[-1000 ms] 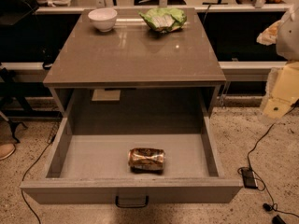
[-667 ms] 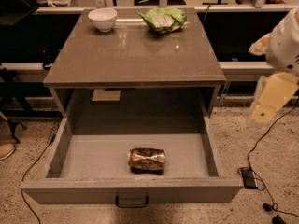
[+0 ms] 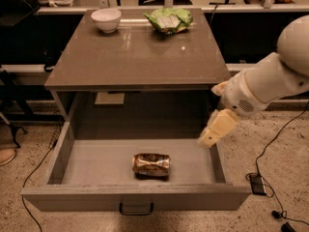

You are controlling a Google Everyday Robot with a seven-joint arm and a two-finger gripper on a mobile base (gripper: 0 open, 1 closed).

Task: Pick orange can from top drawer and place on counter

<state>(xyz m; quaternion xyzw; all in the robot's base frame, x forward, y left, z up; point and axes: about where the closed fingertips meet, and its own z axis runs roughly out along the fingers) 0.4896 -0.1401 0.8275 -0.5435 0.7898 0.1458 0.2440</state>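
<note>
The orange can (image 3: pixel 151 164) lies on its side on the floor of the open top drawer (image 3: pixel 135 197), near the front and a little right of the middle. The drawer is pulled far out, its dark handle (image 3: pixel 136 209) facing me. The counter (image 3: pixel 140 50) is the glossy grey-brown top of the cabinet above it. My gripper (image 3: pixel 208 138) hangs on the white arm at the right, over the drawer's right wall, above and to the right of the can and apart from it.
A white bowl (image 3: pixel 106 19) and a green-and-white chip bag (image 3: pixel 169 19) sit at the counter's far edge. A white sheet (image 3: pixel 109 98) lies at the back of the drawer bay. Cables and a small black device (image 3: pixel 256 183) lie on the floor at the right.
The arm has swung in from the right edge toward the left and down. The gripper now reaches the drawer's right wall. The can has not moved.
</note>
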